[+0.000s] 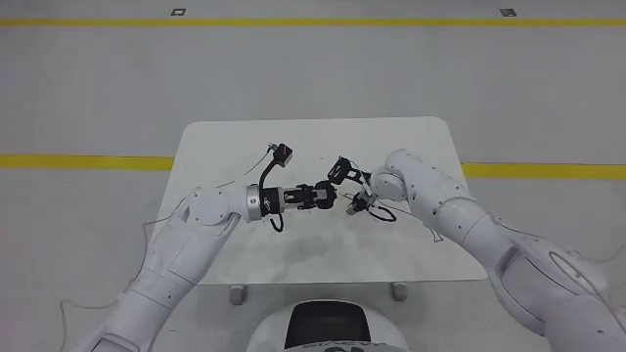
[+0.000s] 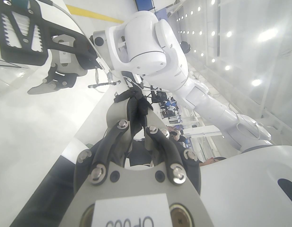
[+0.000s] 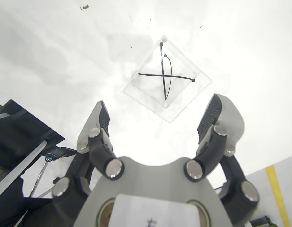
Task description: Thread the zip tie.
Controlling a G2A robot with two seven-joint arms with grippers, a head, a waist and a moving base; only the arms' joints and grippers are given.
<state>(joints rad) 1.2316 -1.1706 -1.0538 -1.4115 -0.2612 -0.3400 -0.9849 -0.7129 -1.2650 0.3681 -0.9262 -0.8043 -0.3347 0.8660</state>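
Zip ties (image 3: 164,76), 3 of them, are lying crossed over each other inside a clear square tray (image 3: 148,106), which is sitting on the white table (image 3: 65,60). We are seeing the right gripper (image 3: 159,102) hanging over the table with the tray just ahead of its fingertips. It is released and gripping nothing, and its 2 ribbed pads (image 3: 208,114) are standing wide apart.

In the left wrist view we are finding the left gripper (image 2: 134,98) clenched, its 2 dark pads pressing together. A small black piece is poking out at the tips, and we cannot tell whether it is a zip tie.

From above, both arms are meeting over the middle of the table, with the left gripper pointing toward the right arm's wrist. A few dark specks (image 3: 84,7) are lying on the table near the tray.
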